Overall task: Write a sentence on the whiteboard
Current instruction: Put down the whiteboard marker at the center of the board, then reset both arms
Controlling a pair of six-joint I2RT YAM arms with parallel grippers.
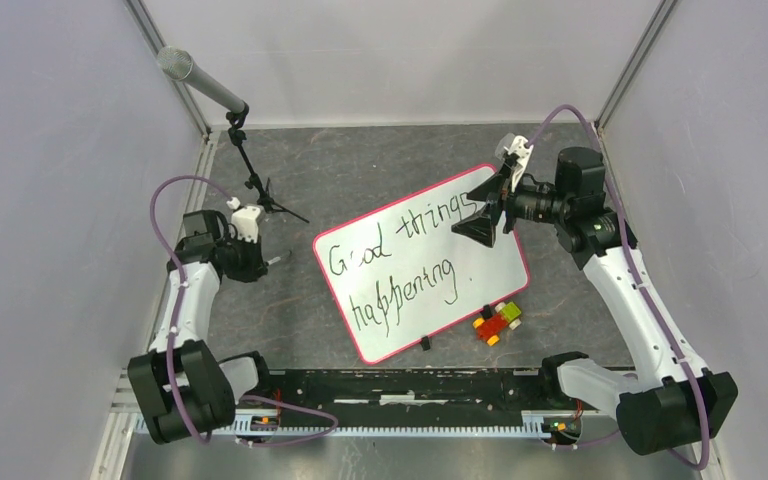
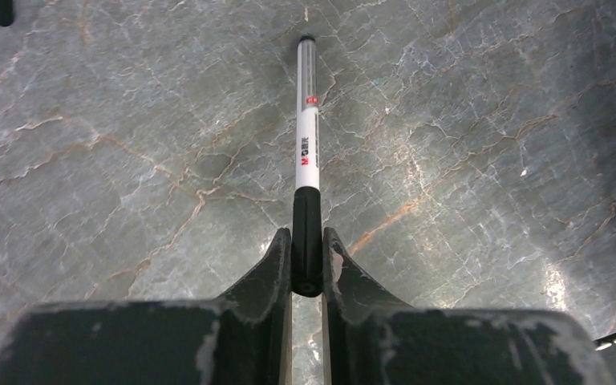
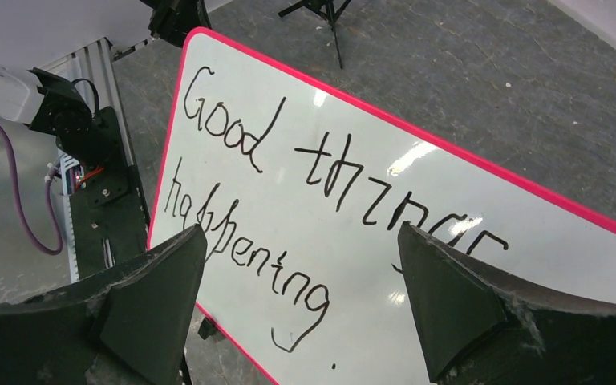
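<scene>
Down on the whiteboard (image 1: 500, 255) first: lies flat on the dark stone table (image 1: 360, 160), turned at a slant, red-pink rim all round. Carries the sentence (image 1: 400, 270) in black cursive, two lines, "Good things" on top and "happening" underneath, with a dot after the last word.

Now to the right gripper (image 1: 482, 205): hangs over the whiteboard's far right corner, fingers (image 3: 152, 305) spread wide, gripping nothing. Through the right wrist camera, frames the writing neatly between the two black tips, with the end of "happening" and the start of "things" lying in the gap (cannot tell from either view whether a tip grazes the surface).

Across to the left gripper (image 2: 306, 241): sits well off the whiteboard's left edge, over bare table. Pinches the black end of a marker (image 2: 306, 136), both jaws pressed tight against it. Sticks that marker straight out ahead, white barrel with a red mark, tip toward the whiteboard's left edge but apart from it.

Around the whiteboard: a cluster of red, yellow and green toy bricks (image 1: 497, 322) just beside its near right edge, a small black piece (image 1: 425, 343) near its near edge, and a microphone on a stand (image 1: 200, 80) beyond its far left corner.
</scene>
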